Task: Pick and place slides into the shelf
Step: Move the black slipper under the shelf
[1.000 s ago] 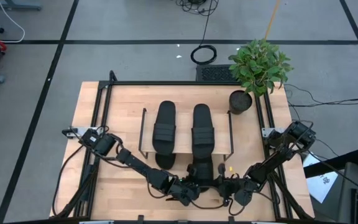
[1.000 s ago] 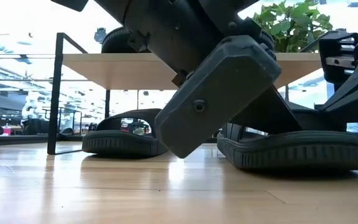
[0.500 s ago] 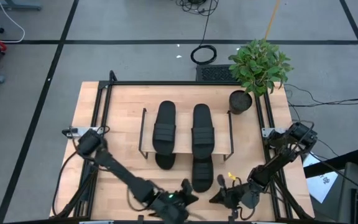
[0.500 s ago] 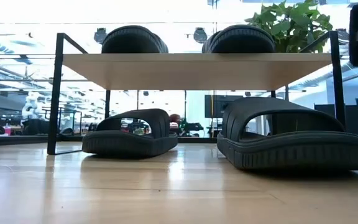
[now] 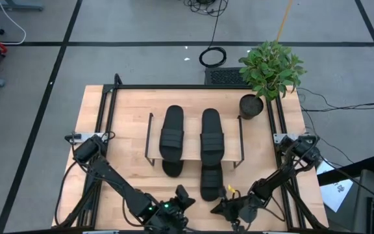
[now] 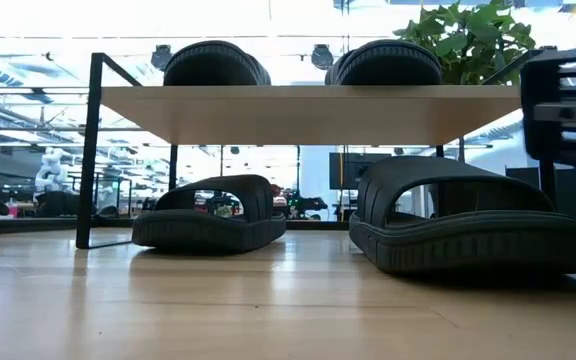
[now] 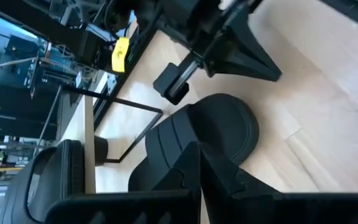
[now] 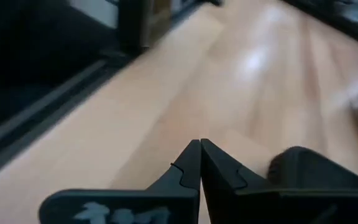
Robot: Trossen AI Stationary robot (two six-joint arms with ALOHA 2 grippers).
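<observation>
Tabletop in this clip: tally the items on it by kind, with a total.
Slides on top of the shelf: 2
Slides on the table under the shelf: 2
Shelf: 1
Potted plant: 1
Total: 6

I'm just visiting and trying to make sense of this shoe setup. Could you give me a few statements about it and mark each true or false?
1. Two black rubbery slide sandals lie on the low rack's light wood plank top. True.
2. Under the plank there is nothing. False: two more black slides sit on the tabletop there, the right one poking out further.
3. The left gripper holds a slide. False: its fingers are shut on nothing, near the table's front edge.
4. The right gripper is shut and empty. True.
5. A potted green plant stands behind the rack's right end. True.
</observation>
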